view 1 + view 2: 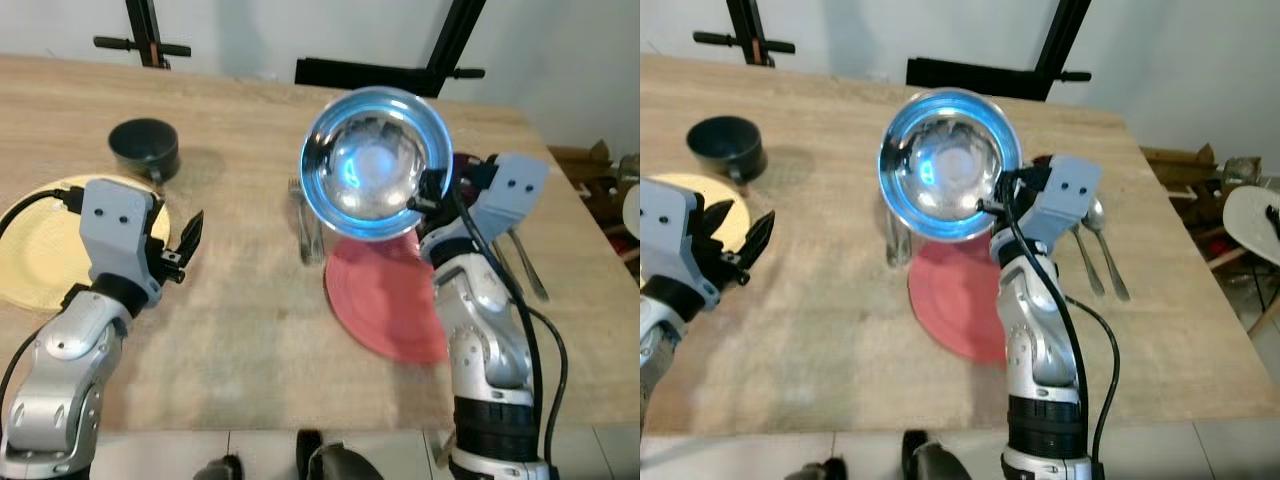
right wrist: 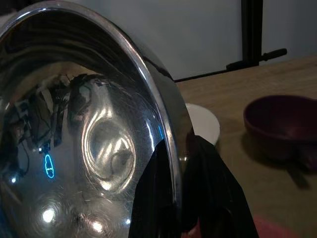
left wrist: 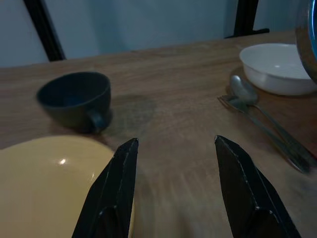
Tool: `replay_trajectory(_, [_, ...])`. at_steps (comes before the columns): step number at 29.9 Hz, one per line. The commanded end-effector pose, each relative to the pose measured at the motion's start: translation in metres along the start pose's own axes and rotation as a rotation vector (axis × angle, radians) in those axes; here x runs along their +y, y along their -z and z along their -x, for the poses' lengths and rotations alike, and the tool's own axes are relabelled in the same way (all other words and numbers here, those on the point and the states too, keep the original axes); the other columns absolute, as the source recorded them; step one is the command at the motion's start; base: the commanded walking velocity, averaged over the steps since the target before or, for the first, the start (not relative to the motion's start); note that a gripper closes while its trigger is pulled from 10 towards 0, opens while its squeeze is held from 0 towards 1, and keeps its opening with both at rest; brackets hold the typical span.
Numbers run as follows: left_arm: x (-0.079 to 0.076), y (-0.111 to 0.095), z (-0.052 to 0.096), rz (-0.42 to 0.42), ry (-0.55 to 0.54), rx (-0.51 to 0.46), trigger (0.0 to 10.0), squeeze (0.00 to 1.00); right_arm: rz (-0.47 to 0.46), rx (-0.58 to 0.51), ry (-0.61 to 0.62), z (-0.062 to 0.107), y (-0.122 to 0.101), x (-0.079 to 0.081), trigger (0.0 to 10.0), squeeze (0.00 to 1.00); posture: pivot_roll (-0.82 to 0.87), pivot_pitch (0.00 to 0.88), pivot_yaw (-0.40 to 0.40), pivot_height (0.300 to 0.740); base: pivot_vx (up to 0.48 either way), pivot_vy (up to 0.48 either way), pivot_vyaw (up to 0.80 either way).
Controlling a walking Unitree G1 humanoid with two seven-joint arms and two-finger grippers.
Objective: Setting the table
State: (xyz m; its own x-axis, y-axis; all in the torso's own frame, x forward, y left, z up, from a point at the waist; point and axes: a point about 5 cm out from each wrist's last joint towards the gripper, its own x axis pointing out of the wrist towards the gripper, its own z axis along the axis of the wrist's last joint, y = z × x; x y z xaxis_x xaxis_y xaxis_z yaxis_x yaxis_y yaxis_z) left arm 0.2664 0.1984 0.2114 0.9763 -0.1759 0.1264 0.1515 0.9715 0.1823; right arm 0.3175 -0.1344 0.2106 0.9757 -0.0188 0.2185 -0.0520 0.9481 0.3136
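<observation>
Shiny silver metal bowl (image 1: pixel 375 165), held up in the air by the right claw (image 1: pixel 432 192).

The right claw pinches the bowl's rim tight and tips it on its side, with the flat round red plate (image 1: pixel 385 300) on the wooden table (image 1: pixel 240 320) just below the claw. To do this well, I think it should turn the bowl level, lower it slowly onto the plate, then let go. The left claw (image 1: pixel 188 240) hangs open, holding nothing, near the round yellow plate (image 1: pixel 30 250) and small dark cup (image 1: pixel 145 148).
</observation>
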Motion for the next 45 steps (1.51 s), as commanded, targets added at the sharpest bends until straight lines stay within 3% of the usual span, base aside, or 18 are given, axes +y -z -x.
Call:
replay_trajectory(1, [-0.0002, 0.0048, 0.0003, 0.000, 0.001, 0.013, 10.0, 0.00, 0.001, -0.022, 0.011, 0.0006, -0.0032, -0.0032, 10.0, 0.00, -0.02, 0.059, -0.051, 0.740, -0.454, 0.000, 0.00])
replay_trajectory(25, [0.0004, 0.0015, -0.0053, -0.007, 0.011, -0.005, 10.0, 0.00, 0.004, -0.020, 0.014, 0.0009, -0.0011, -0.0033, 10.0, 0.00, -0.02, 0.054, -0.045, 0.740, -0.440, 0.000, 0.00])
replay_trajectory(32, [-0.0017, 0.0023, -0.0069, 0.009, 0.020, 0.007, 10.0, 0.00, 0.001, -0.016, 0.012, 0.0013, -0.0006, -0.0030, 10.0, 0.00, -0.03, 0.055, -0.044, 0.740, 0.000, 0.000, 0.00])
replay_trajectory(45, [-0.0032, 0.0021, -0.0082, 0.021, 0.014, 0.012, 10.0, 0.00, -0.005, -0.006, 0.013, 0.0025, -0.0004, -0.0041, 10.0, 0.00, -0.03, 0.061, -0.045, 0.740, 0.000, 0.000, -0.80])
